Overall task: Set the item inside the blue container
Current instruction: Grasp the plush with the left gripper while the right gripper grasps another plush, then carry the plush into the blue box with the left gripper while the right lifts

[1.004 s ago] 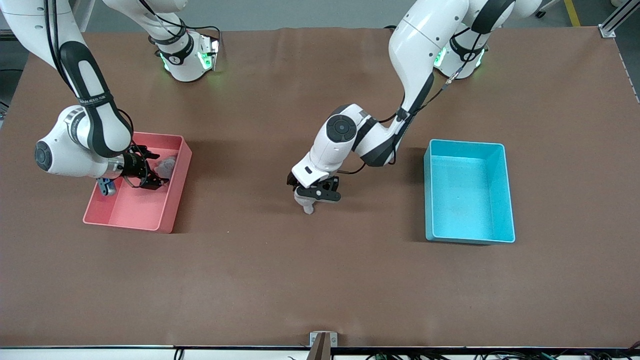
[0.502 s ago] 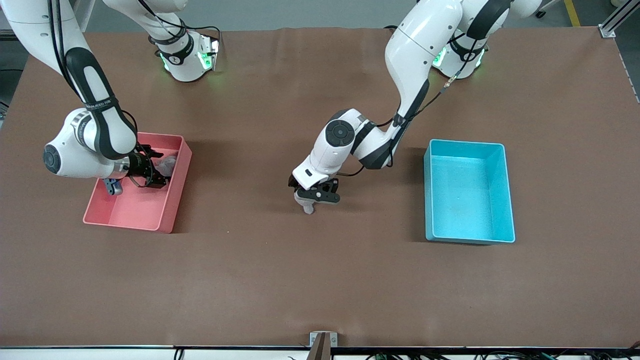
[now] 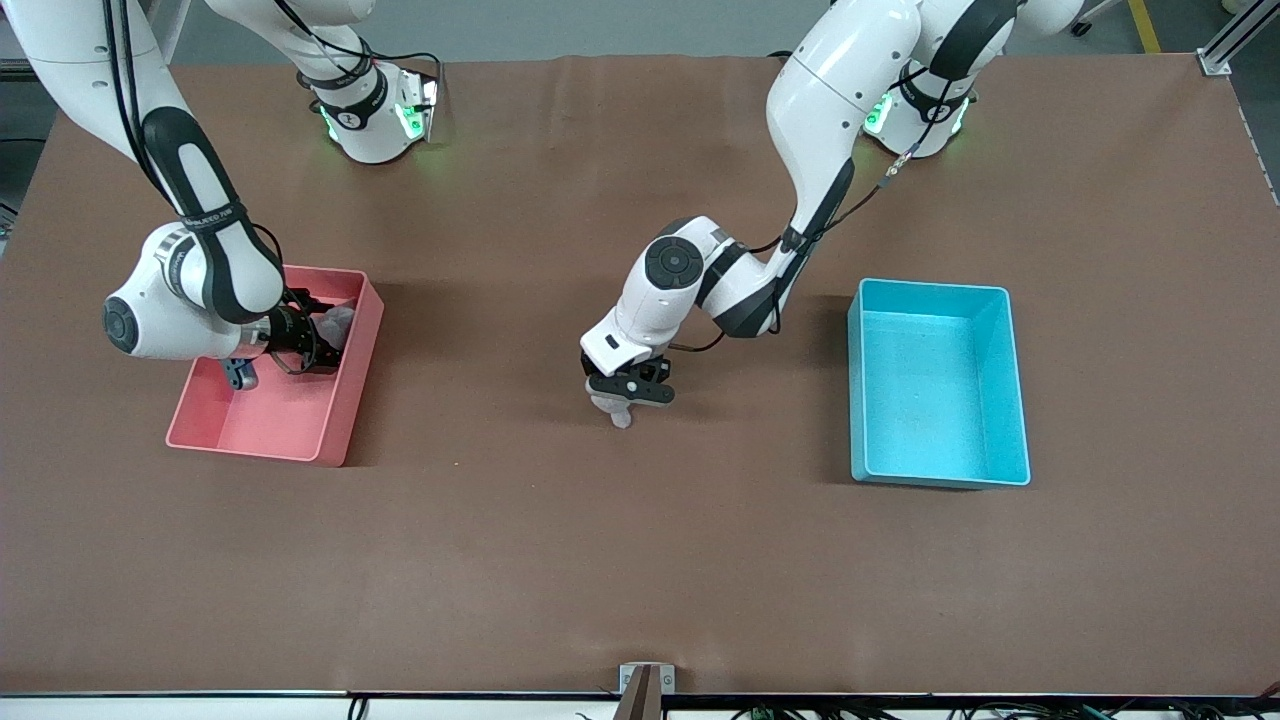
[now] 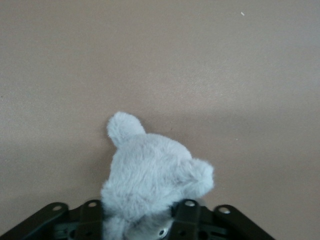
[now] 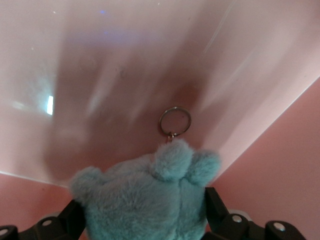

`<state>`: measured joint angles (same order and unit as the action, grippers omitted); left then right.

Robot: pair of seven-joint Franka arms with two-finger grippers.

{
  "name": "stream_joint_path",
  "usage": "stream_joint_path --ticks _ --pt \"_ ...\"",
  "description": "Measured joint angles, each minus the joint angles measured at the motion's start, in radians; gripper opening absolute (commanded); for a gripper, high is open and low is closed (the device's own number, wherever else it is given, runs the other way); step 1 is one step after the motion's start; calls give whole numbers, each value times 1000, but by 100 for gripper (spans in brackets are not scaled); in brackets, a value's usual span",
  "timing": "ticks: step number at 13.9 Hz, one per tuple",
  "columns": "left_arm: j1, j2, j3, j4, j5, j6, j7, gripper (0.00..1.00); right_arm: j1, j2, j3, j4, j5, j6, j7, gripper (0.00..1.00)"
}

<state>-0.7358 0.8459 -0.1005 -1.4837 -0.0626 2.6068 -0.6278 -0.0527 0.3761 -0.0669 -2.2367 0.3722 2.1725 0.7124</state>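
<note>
Left gripper (image 3: 625, 398): is closing on the grey plush (image 3: 618, 410) at mid-table; pick not yet secured, lift next.
Blue container (image 3: 1012, 400): toward the left arm's end, nothing in it.
Right gripper (image 3: 318, 340): spread, has moved in around a second plush (image 5: 150, 200) in the pink bin (image 3: 345, 400).

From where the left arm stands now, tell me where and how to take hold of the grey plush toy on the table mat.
Grip the grey plush toy across its soft body, coming straight down from above. It lies flat on the brown table, its ears sticking out past the left gripper, so the thick middle probably gives the fingers most to squeeze. The left gripper already sits over it there, fingers either side of the body.
</note>
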Motion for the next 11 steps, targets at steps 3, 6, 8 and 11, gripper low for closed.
stream_joint_path --ticks 3,6,8,11 --pt "8 -13 8 15 0 -1 0 18 5 2 5 1 0 -28 -23 59" --pt "44 -111 14 39 1 -150 1 20 5 1 4 8 0 -51 -41 42" --pt "97 -233 14 48 2 -360 39 19 5 1 2 21 0 -67 -70 28" --pt "201 -402 14 45 2 -677 193 18 -16 1 -8 88 -14 -132 -134 10"
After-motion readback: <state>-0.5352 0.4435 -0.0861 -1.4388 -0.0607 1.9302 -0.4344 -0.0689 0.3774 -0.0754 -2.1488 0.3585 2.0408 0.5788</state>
